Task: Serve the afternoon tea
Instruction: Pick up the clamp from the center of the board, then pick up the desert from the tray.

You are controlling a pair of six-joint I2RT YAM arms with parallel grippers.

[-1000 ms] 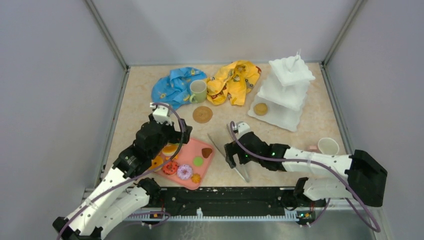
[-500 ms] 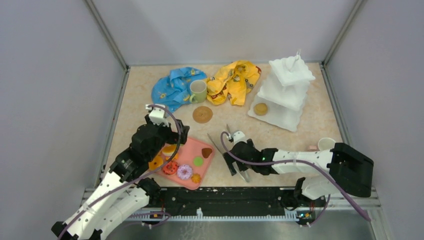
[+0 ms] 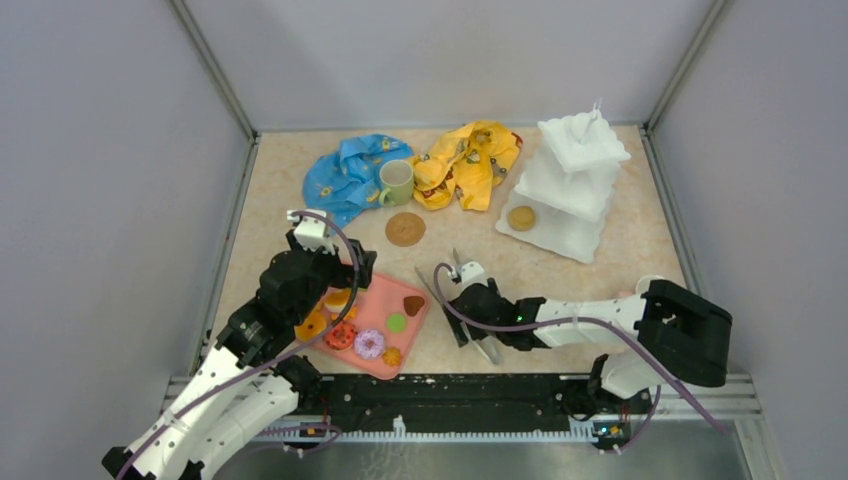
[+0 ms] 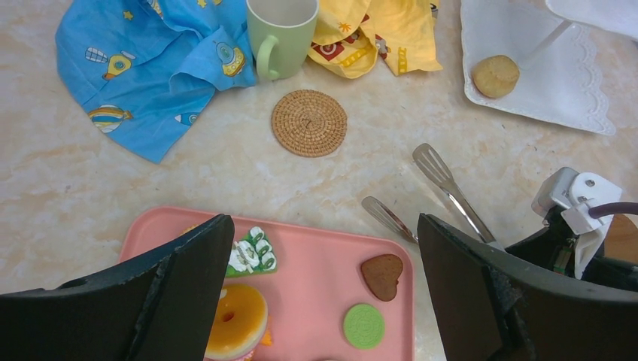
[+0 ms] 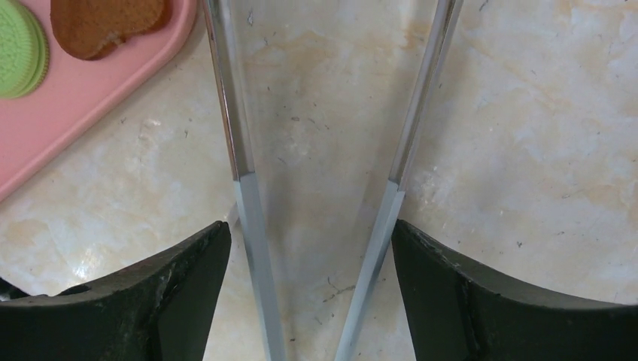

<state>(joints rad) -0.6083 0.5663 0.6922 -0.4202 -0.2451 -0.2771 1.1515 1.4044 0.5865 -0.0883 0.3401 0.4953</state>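
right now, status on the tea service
Left gripper open over pink tray. Right gripper open, straddling the tongs, not clamped. One cookie on bottom tier of stand; other pastries on tray. Nothing blocking the tongs.

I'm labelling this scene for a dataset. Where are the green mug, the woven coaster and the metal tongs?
green mug (image 4: 290, 49), left wrist view, on its outer wall.
woven coaster (image 4: 309, 122), left wrist view, on its centre.
metal tongs (image 4: 432, 162), left wrist view, on the slotted spatula tip.

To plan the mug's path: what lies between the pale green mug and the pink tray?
A round brown coaster lies flat between the pale green mug and the pink tray, touching neither; the left wrist view shows it clearly.
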